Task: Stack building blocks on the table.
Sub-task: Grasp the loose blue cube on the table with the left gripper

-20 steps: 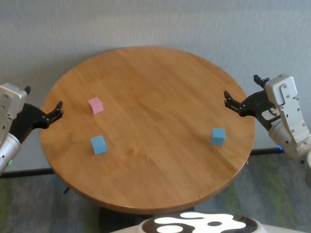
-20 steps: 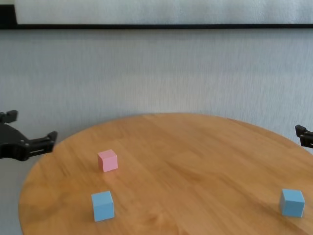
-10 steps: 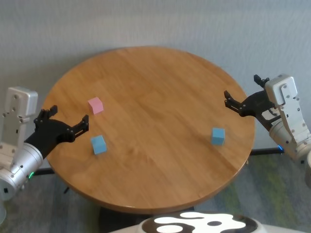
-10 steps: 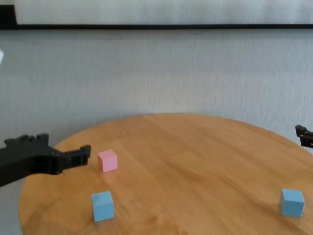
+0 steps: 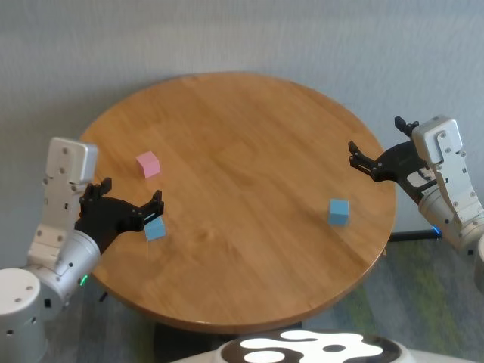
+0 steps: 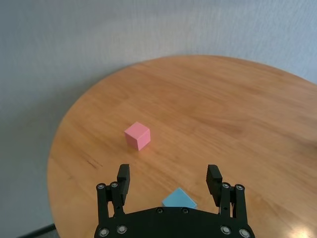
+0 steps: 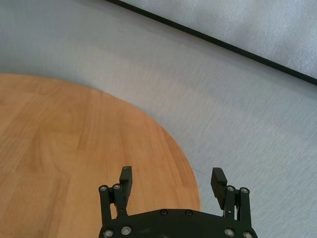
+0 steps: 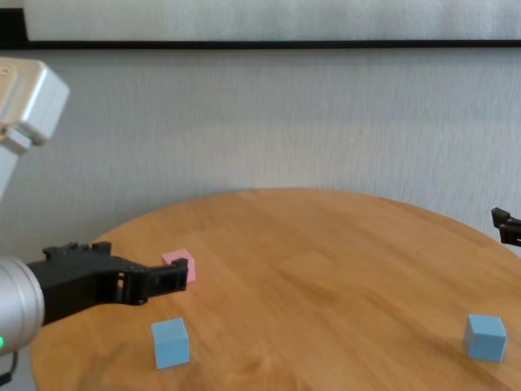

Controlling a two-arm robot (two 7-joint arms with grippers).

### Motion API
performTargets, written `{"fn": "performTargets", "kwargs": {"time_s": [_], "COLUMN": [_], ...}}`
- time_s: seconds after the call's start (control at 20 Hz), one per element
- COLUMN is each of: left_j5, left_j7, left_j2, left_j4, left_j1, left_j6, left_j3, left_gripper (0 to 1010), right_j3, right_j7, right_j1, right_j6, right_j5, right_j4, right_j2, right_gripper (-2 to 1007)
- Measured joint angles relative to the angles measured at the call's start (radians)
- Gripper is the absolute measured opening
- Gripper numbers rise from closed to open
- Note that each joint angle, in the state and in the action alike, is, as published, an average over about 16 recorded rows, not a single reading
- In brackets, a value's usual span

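Note:
Three cubes lie apart on the round wooden table [image 5: 249, 144]. The pink cube [image 5: 149, 163] is at the left. One light blue cube [image 5: 155, 229] lies nearer me at the left, and the other light blue cube [image 5: 339, 212] is at the right. My left gripper [image 5: 132, 193] is open and empty, hovering over the near-left blue cube. In the left wrist view my left gripper [image 6: 169, 173] has that blue cube [image 6: 179, 200] partly under its palm and the pink cube [image 6: 137, 136] ahead. My right gripper [image 5: 376, 141] is open and empty at the table's right edge.
A grey wall stands behind the table. The wall shows beyond the table's rim [image 7: 190, 168] in the right wrist view. The table's centre and far side hold no objects.
My left arm has swung in from beyond the table's left edge to over the table, close to the near-left blue cube. The right arm and all three cubes have not moved.

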State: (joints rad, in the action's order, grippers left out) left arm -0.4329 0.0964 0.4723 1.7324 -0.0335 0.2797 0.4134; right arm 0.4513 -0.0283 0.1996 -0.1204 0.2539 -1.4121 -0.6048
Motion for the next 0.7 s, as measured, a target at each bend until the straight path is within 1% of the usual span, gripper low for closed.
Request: {"fn": "performTargets", "kwargs": {"time_s": [0.15, 0.3, 0.5, 0.7], "left_j5": [0.017, 0.032, 0.045, 0.057], "left_j7": [0.042, 0.075, 0.098, 0.109], "left_j2": [-0.030, -0.059, -0.091, -0.114], "left_j4": [0.014, 0.019, 0.017, 0.010], "left_j1": [0.011, 0.021, 0.030, 0.033], "left_j6": [0.039, 0.064, 0.084, 0.100], "left_j3": [0.005, 0.008, 0.011, 0.014], "left_gripper": [1003, 1003, 1003, 1003], "right_j3": [0.000, 0.000, 0.000, 0.000], "right_j7": [0.000, 0.000, 0.000, 0.000], "right_j1": [0.000, 0.000, 0.000, 0.000], "right_j6": [0.000, 0.000, 0.000, 0.000], "right_j5": [0.000, 0.000, 0.000, 0.000], "right_j4": [0.000, 0.000, 0.000, 0.000], "right_j2": [0.000, 0.000, 0.000, 0.000], "right_gripper": [1005, 1005, 1005, 1005]}}
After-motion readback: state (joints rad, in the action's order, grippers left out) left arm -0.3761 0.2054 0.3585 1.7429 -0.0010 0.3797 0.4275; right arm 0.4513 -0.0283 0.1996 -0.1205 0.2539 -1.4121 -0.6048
